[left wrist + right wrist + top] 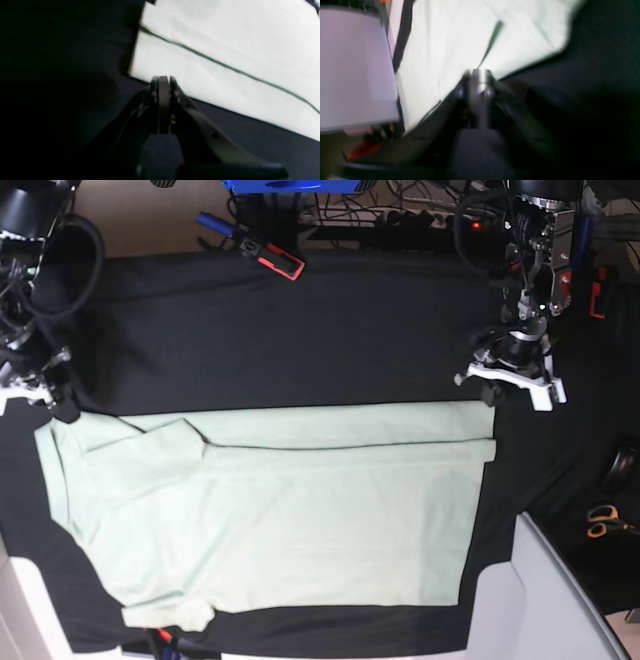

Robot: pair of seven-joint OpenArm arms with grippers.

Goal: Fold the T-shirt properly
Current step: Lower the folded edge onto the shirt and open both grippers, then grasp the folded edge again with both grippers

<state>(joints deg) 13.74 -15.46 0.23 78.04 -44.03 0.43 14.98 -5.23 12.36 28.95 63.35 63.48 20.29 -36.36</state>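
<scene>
Flat on the black table covering [300, 330], the T-shirt [300, 520] spreads across the lower half, its top strip folded over. Left gripper [510, 375] sits at two o'clock off the cloth, fingers pressed together, empty. Right gripper [40, 395], at ten o'clock by the corner, looks closed; grasp unclear.

T-shirt [300, 520] on table covering [300, 330]

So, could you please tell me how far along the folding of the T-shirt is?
Early. Done: the T-shirt lies flat with its far long edge folded over as a strip. In hand: nothing; the left end effector and right end effector are shut beside its far corners. Left: the near edge, the near sleeve, and the crosswise folds.
</scene>
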